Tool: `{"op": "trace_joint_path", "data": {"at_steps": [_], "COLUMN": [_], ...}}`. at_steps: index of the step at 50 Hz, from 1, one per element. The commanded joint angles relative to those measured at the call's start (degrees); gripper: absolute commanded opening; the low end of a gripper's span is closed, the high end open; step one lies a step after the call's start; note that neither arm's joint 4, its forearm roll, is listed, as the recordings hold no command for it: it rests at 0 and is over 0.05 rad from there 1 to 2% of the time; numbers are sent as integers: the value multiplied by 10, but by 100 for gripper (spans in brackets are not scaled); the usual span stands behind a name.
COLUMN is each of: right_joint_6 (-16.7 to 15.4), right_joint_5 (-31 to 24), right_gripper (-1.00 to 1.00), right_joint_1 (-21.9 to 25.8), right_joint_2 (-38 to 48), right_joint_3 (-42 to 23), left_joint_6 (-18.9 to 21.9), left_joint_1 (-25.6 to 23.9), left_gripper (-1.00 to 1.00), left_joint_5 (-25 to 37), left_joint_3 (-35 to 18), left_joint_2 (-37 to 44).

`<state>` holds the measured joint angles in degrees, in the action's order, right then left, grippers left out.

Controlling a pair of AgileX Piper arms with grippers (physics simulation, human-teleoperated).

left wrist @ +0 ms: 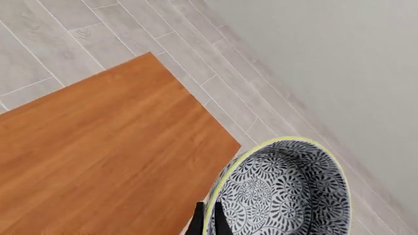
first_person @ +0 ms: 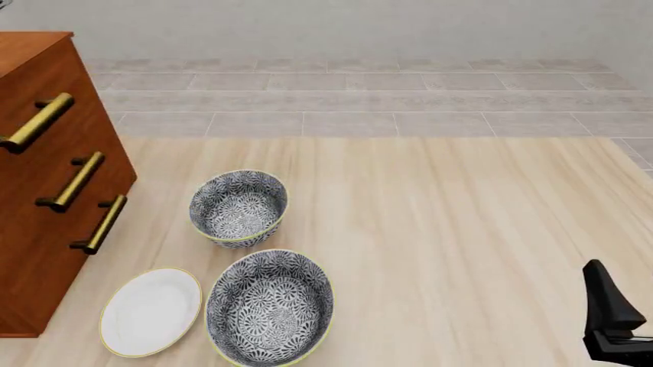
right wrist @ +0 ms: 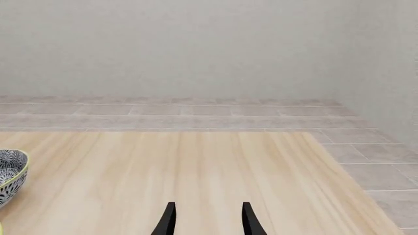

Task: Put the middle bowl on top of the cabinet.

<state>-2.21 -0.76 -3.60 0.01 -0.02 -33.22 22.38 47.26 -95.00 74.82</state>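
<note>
Fingers first: left fingers (left wrist: 197,223) clamped thin and black on either side of the rim of the middle bowl (left wrist: 281,193), one inside, one outside. Right fingers (right wrist: 168,223) spread well apart, holding nothing, poised over bare tabletop (right wrist: 196,166) of pale, streaked wood.

Middle bowl lifted clear in the left wrist view, tipped so its mouth faces the camera, seen partly against a corner of the cabinet (left wrist: 111,156) top and partly against grey floor tiles (left wrist: 216,73). Round, so no long axis. Dense grey-and-white floral pattern inside, pale yellow rim. Out of the front view altogether.

Cabinet top flat, warm reddish-brown with fine grain; brass bar handles on the front. On the tabletop beside the cabinet: smaller bowl (first_person: 238,206), deep; largest bowl (first_person: 271,306), wide, same pattern, both upright; white plate (first_person: 151,311), yellow-edged, near both.
</note>
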Motion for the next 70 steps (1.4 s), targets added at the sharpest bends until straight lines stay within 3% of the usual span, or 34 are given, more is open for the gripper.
{"op": "trace_joint_path", "data": {"at_steps": [1,46,55,70], "right_joint_6": [0,2,1,1], "right_joint_5": [-1,-5,-6,-4], "right_gripper": [100,100,100,100], "right_joint_1": [-1,2,2,0], "right_joint_2": [0,0,0,0], "right_joint_3": [0,0,0,0], "left_joint_6": [-6,-23,-9,-32], "left_joint_1": [27,96,125,123], "left_gripper": [-100,-100,-100,-100], "left_joint_5": [-8,-21,-6,27], "left_joint_3": [16,68,57,63], "left_joint_2": [-2,-5,2,0]}}
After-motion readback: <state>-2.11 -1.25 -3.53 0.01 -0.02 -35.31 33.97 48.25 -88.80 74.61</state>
